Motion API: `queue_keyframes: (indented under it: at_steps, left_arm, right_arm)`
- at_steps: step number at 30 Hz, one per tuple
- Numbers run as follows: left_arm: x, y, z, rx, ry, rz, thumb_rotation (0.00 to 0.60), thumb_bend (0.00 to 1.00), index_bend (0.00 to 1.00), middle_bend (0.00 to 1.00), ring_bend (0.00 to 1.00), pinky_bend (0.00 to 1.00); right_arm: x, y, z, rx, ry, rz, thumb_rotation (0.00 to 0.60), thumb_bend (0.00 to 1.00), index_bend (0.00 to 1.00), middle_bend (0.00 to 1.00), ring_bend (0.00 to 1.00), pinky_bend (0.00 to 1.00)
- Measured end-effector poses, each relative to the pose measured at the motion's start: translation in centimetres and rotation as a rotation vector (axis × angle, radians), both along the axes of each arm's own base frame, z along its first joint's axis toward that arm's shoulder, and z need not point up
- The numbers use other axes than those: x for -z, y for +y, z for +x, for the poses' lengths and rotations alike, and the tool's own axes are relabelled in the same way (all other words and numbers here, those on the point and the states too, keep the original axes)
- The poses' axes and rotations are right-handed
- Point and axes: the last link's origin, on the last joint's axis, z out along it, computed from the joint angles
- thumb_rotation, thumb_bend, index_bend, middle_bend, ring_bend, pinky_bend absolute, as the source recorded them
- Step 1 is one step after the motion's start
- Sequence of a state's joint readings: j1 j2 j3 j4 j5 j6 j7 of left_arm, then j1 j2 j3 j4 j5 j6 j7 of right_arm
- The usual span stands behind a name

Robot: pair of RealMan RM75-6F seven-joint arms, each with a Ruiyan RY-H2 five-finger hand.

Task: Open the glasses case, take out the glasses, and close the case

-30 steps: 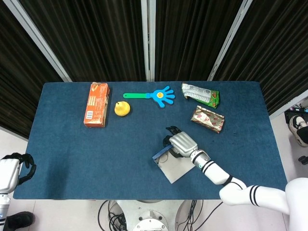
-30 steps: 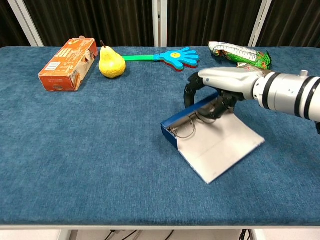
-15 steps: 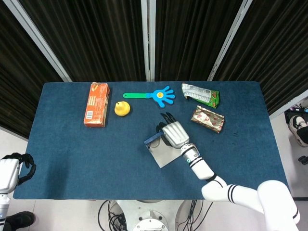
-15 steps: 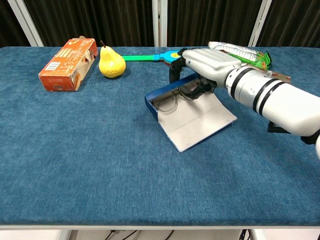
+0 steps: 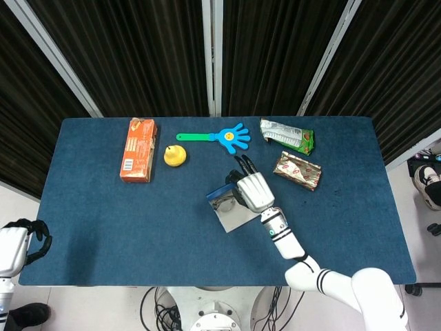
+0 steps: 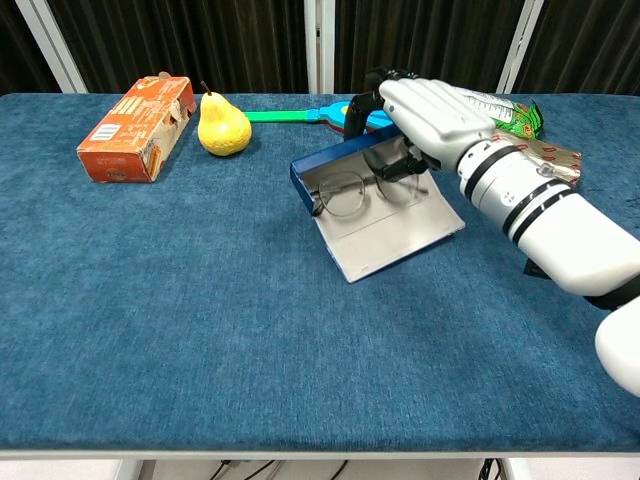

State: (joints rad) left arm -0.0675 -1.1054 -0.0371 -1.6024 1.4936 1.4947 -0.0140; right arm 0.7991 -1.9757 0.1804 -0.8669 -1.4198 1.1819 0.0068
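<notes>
Taking the glasses case (image 6: 372, 205) as the landmark: far to its left, off the counter (image 5: 103, 227) corner, the left robot hand (image 5: 27, 238) hangs idle with its fingers curled in on nothing. Left of the case and toward the far edge lie an orange carton (image 6: 135, 126), a yellow pear (image 6: 223, 125) and a blue hand-shaped toy (image 6: 340, 113).

The case is held tilted open near the counter's middle, its pale flap sloping and its blue tray standing along the far side. The glasses (image 6: 352, 192) sit at the tray's mouth, lenses resting on the flap. The right robot hand (image 6: 425, 115) covers the case's right end, fingers gripping its blue far wall from behind and inside.

So opening looks done; lifting the glasses clear and shutting the flap remain.

Right of the case lie two snack packets (image 5: 293, 153), close behind the wrist. Open cloth stretches in front of the case and to its left, well away from any edge.
</notes>
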Motion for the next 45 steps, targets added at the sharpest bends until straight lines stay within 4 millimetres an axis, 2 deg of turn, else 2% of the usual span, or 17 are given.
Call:
queue_keyframes:
  at_steps: [8,13,16,18,21,27,29,32,35,39,45]
  left_arm:
    - [0.0,0.0,0.0,0.000,0.000,0.000,0.600,0.38,0.61,0.63,0.46,0.51]
    - [0.0,0.0,0.0,0.000,0.003,0.000,0.600,0.38,0.61,0.63,0.46,0.51]
    - [0.0,0.0,0.0,-0.001,0.003,0.000,0.600,0.38,0.61,0.63,0.46,0.51]
    - [0.0,0.0,0.0,-0.001,0.003,0.000,0.600,0.38,0.61,0.63,0.46,0.51]
    - [0.0,0.0,0.0,-0.001,0.002,0.000,0.600,0.38,0.61,0.63,0.46,0.51]
    - [0.0,0.0,0.0,0.000,0.001,-0.001,0.600,0.38,0.61,0.63,0.46,0.51]
    - [0.0,0.0,0.0,0.000,0.001,-0.001,0.600,0.38,0.61,0.63,0.46,0.51]
    - [0.0,0.0,0.0,0.000,0.000,0.000,0.600,0.38,0.61,0.63,0.46,0.51]
    - [0.0,0.0,0.0,0.001,0.003,-0.001,0.600,0.38,0.61,0.63,0.46,0.51]
    - [0.1,0.0,0.0,0.001,0.006,0.000,0.600,0.38,0.61,0.63,0.46,0.51]
    - [0.0,0.0,0.0,-0.001,0.007,0.001,0.600,0.38,0.61,0.63,0.46,0.51]
  right_arm:
    - [0.2,-0.4,0.0,0.003,-0.011,-0.010,0.600,0.44,0.63,0.37,0.00,0.00]
    - [0.5,-1.1,0.1,0.022,0.030,0.009,0.600,0.37,0.60,0.33,0.00,0.00]
    - [0.9,-1.6,0.2,0.046,0.074,0.045,0.600,0.32,0.38,0.26,0.00,0.00]
    - [1.1,-1.9,0.3,0.064,0.112,0.079,0.600,0.28,0.20,0.21,0.00,0.00]
    - [1.0,-2.0,0.8,0.078,0.140,0.120,0.600,0.24,0.09,0.18,0.00,0.00]
    - [-0.7,-0.7,1.8,0.055,0.089,0.167,0.600,0.24,0.09,0.19,0.00,0.00]
    - [-1.6,0.2,1.7,0.037,0.069,0.187,0.600,0.25,0.16,0.20,0.00,0.00]
    - [-2.8,1.7,0.7,0.013,0.069,0.230,0.600,0.30,0.28,0.22,0.00,0.00]
    - [-3.7,3.4,-1.3,0.000,0.104,0.275,0.600,0.30,0.34,0.23,0.00,0.00]
    - [-3.7,5.4,-3.2,0.003,0.133,0.334,0.600,0.30,0.35,0.23,0.00,0.00]
    - [-2.8,5.7,-3.7,0.002,0.157,0.358,0.600,0.32,0.35,0.23,0.00,0.00]
